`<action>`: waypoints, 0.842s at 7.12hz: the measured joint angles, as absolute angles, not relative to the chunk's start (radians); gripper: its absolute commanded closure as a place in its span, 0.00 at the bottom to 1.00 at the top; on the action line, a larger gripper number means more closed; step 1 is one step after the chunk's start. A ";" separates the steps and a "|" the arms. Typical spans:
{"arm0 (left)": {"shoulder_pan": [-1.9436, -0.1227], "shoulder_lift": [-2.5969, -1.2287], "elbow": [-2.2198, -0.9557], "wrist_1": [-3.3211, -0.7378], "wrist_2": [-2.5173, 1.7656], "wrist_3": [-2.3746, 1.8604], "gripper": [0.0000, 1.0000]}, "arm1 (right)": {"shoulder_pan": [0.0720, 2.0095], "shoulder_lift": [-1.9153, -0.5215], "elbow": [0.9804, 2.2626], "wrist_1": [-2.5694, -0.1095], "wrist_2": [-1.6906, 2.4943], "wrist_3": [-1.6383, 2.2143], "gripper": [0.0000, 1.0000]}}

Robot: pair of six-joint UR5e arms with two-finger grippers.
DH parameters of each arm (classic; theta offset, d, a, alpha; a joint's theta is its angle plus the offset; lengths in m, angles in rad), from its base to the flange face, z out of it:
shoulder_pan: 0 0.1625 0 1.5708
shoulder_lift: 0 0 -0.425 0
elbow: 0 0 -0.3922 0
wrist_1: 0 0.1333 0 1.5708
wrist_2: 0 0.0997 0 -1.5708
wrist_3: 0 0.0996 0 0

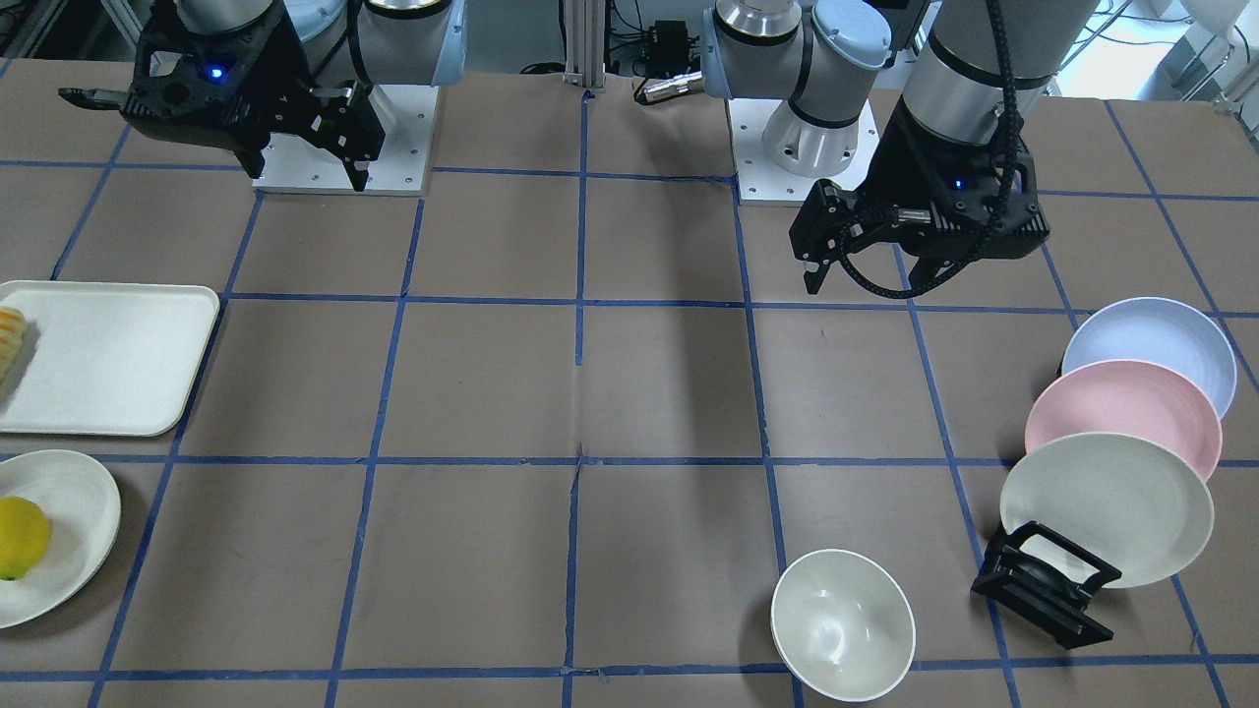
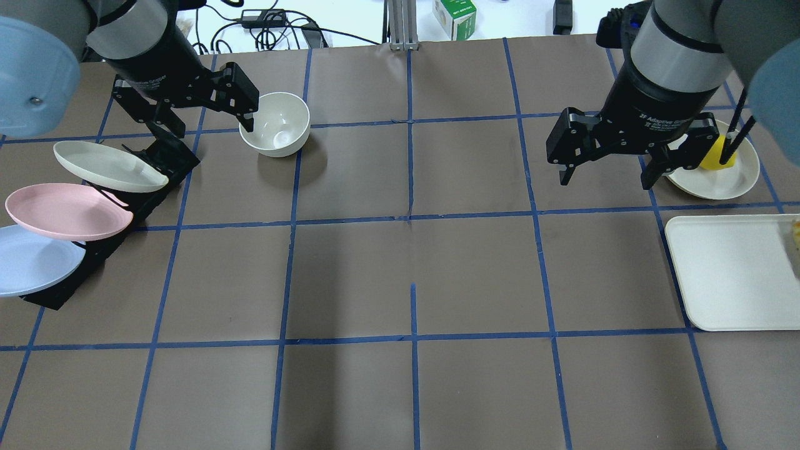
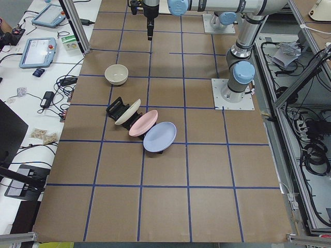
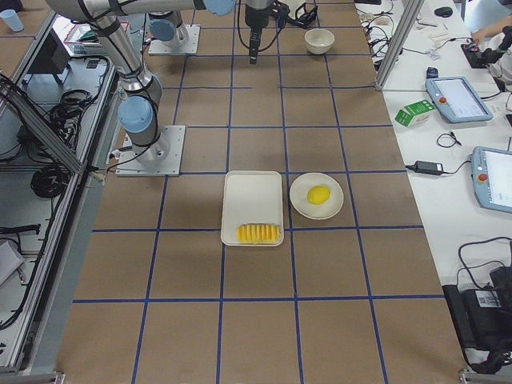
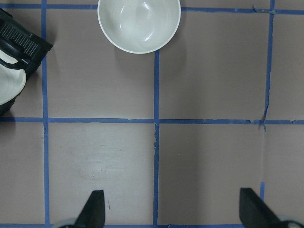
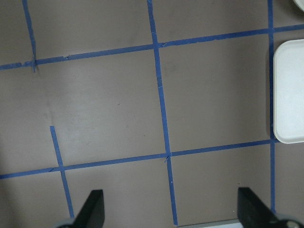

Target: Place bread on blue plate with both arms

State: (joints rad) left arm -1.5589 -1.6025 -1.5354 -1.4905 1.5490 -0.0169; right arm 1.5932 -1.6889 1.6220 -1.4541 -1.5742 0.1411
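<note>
No toppling looms at the left rack (image 2: 170, 159): the left pincer (image 5: 173, 210), spread empty like the right pincer (image 6: 170, 210), hangs clear of the pink plate (image 2: 65, 210) overlapping the tilted blue plate (image 2: 30, 261).

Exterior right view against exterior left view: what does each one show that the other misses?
Only exterior right: the orange-and-yellow striped ridged bread on the white rectangular tray, and the yellow lemon-like fruit on a round off-white plate. Only exterior left: the round pale blue plate, pink plate and cream plate in the black rack. Both: the white bowl.
</note>
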 measured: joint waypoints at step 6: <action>-1.558 -1.602 -1.536 -1.492 1.549 -0.017 0.00 | 1.592 -1.686 1.622 -1.468 -1.575 0.147 0.00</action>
State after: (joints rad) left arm -1.5580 -1.6015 -1.5355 -1.4924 1.5493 -0.0169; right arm 1.5925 -1.6862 1.6220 -1.4677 -1.5752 0.1473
